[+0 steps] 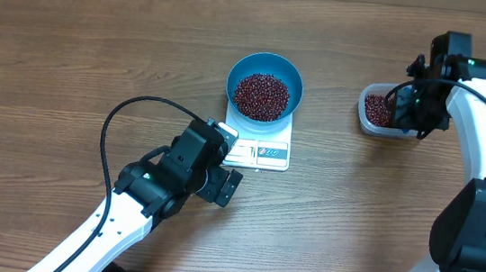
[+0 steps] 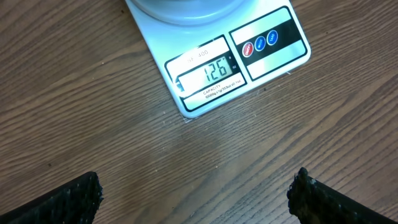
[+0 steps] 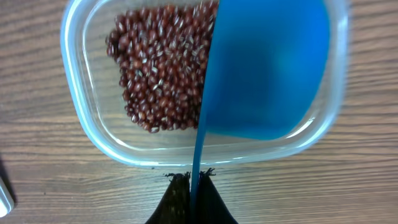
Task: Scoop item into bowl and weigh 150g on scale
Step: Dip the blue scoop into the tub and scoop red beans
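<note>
Blue round bowl (image 1: 242,71) of red-brown beans (image 1: 261,96) reads underweight on white square scale (image 2: 205,93); my right claw (image 3: 193,180) pinches blue plastic scoop (image 3: 267,68), left claw (image 2: 196,186) spread.

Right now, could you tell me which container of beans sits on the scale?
The blue bowl; the clear tub stands on the table, apart from the scale.

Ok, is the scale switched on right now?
On: the scale shows digits on its display in the left wrist view, with the bowl sitting on it.
</note>
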### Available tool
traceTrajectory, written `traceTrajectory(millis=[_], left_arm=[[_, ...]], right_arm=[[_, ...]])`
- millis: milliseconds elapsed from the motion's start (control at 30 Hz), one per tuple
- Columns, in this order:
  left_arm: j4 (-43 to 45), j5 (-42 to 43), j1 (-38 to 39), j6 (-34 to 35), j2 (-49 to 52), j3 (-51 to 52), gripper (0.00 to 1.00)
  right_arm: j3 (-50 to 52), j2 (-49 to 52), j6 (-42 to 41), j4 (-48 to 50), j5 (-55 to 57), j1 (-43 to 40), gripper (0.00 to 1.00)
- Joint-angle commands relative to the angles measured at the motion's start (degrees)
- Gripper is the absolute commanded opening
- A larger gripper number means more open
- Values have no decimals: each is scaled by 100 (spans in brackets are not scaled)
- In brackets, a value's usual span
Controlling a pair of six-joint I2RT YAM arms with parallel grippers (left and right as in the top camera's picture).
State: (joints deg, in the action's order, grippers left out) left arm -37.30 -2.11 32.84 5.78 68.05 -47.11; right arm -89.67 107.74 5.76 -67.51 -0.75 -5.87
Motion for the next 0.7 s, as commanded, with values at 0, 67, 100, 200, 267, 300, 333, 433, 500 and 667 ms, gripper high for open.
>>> traceTrajectory(millis=[0, 67, 100, 200, 267, 300, 333, 433, 500, 667], left_arm=[[4, 46, -35, -68, 9, -127, 99], [4, 46, -35, -66, 9, -127, 99], [4, 46, -35, -66, 9, -127, 99], [4, 46, -35, -66, 9, -127, 99], [4, 46, -35, -68, 9, -127, 100], [4, 46, -35, -66, 9, -127, 100], [4, 46, -35, -66, 9, -127, 100], [4, 46, -35, -66, 9, -127, 100], [4, 46, -35, -66, 9, -127, 99], [4, 46, -35, -66, 9, -127, 100]], right_arm=[[188, -24, 7, 90, -503, 0, 4], [186, -26, 4, 105, -542, 0, 4], [186, -26, 4, 105, -540, 0, 4], [186, -26, 4, 103, -597, 0, 4], [166, -26, 11, 103, -737, 0, 4], [149, -26, 13, 98, -761, 0, 4], [131, -26, 26, 94, -798, 0, 4], [66, -26, 31, 57, -938, 0, 4], [66, -26, 96, 61, -1200, 0, 4], [66, -26, 179, 142, -1742, 0, 4]])
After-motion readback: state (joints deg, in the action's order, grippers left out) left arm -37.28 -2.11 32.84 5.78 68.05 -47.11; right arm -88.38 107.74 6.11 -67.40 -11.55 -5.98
